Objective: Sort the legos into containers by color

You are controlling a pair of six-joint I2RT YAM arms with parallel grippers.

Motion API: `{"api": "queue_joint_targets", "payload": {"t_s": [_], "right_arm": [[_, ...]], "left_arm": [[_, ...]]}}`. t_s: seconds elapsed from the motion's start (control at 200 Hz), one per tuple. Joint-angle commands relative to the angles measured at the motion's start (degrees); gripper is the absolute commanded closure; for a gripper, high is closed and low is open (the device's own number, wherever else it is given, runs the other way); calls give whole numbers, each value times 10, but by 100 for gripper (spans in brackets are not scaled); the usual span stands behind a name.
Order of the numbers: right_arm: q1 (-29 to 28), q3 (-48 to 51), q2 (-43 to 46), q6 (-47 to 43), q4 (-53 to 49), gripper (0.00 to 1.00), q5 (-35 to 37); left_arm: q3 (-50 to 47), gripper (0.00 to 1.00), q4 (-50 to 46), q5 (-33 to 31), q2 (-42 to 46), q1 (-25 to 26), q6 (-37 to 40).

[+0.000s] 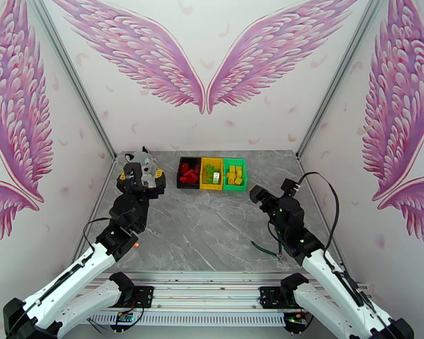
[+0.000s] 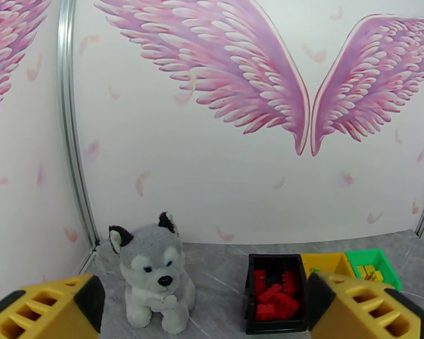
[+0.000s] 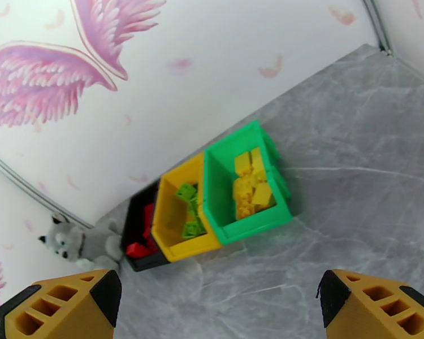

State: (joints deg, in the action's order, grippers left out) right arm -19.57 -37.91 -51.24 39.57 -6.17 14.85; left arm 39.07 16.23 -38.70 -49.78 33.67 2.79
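Note:
Three containers stand side by side at the back of the table. The black bin [image 1: 178, 173] holds red legos [image 1: 189, 175], the yellow bin [image 1: 211, 160] holds light green legos [image 1: 211, 175], and the green bin [image 1: 234, 160] holds yellow legos [image 1: 235, 175]. My left gripper [image 1: 141, 176] hangs open just in front of the plush husky, left of the bins, with nothing between its fingers [image 2: 48, 309]. My right gripper [image 1: 256, 194] is open and empty, off the green bin's near right corner. The right wrist view looks down on the green bin [image 3: 257, 224], yellow bin [image 3: 189, 250] and black bin [image 3: 134, 218].
A grey and white plush husky [image 1: 146, 164] sits at the back left, close to the black bin [image 2: 250, 295]. A green cable [image 1: 265, 250] lies on the marble table by the right arm. Walls with pink wings enclose three sides.

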Motion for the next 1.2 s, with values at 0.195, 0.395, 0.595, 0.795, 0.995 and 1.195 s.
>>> {"api": "queue_joint_targets", "payload": {"t_s": [0.195, 0.395, 0.595, 0.795, 0.995, 1.195], "right_arm": [[4, 22, -81, -193, 120, 1, 271], [7, 112, -105, -378, 336, 1, 267], [8, 130, -206, -405, 415, 1, 243], [29, 180, -319, -456, 605, 1, 190], [61, 194, -347, -434, 636, 1, 111], [92, 217, -411, -441, 746, 1, 1]], "left_arm": [[-94, 1, 103, -33, -62, -112, 16], [-147, 1, 143, -60, -138, -187, -2], [-190, 1, 201, -60, -220, -214, -37], [-217, 1, 364, -19, -289, -241, -17], [-227, 1, 418, 75, -334, -271, -31], [-262, 1, 590, 126, -422, -270, 3]]}}
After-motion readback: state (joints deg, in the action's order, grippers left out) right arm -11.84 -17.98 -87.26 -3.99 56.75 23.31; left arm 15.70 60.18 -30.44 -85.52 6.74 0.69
